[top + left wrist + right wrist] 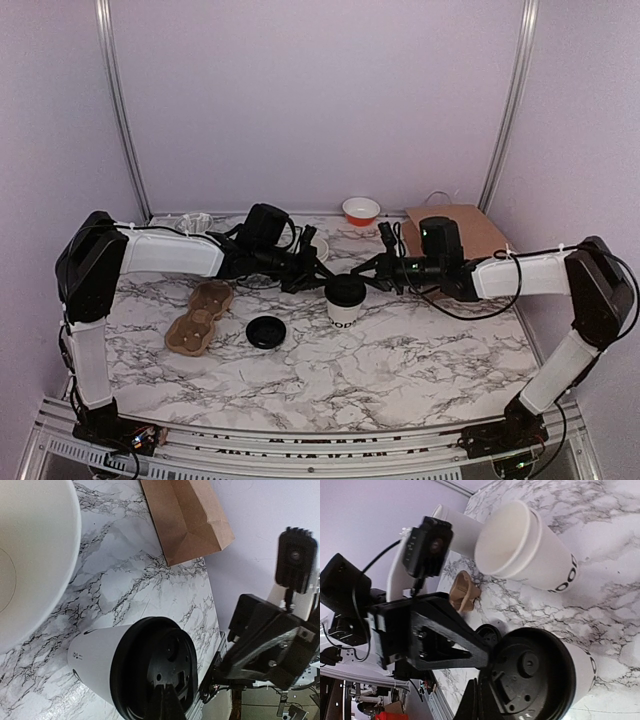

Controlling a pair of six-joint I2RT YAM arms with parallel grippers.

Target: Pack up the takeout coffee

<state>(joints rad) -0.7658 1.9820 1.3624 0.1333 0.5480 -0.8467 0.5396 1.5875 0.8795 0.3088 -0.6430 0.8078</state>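
Top external view: the takeout coffee (345,300), a white cup with a black lid, stands upright on the marble table (400,370) between the two hands. The left hand (322,279) and the right hand (366,274) reach in from opposite sides, their tips meeting at the lid's rim. Both look pinched closed on nothing, used as pointed pushers. A loose lid (266,332) and a cardboard cup carrier (200,318) lie to the near, outer side of the left hand. A brown paper bag (455,232) lies flat behind the right hand.

Left wrist view: the coffee (135,670) sits just ahead of the left hand's dark tip, which overlaps the lid's edge. Whether it actually touches cannot be told. The right hand tapers to a point on the far side of the lid. The open mouth of the stacked cups (30,555) looms beside the left hand.

Right wrist view: the lid fills the space right in front of the right hand's closed tips, and the left hand points at the opposite rim. The stacked cups stand upright beyond.

The step appears to be seating the lid. It would go best with equal, straight-down pressure on opposite rim points, so the light cup neither tips nor slides nor buckles
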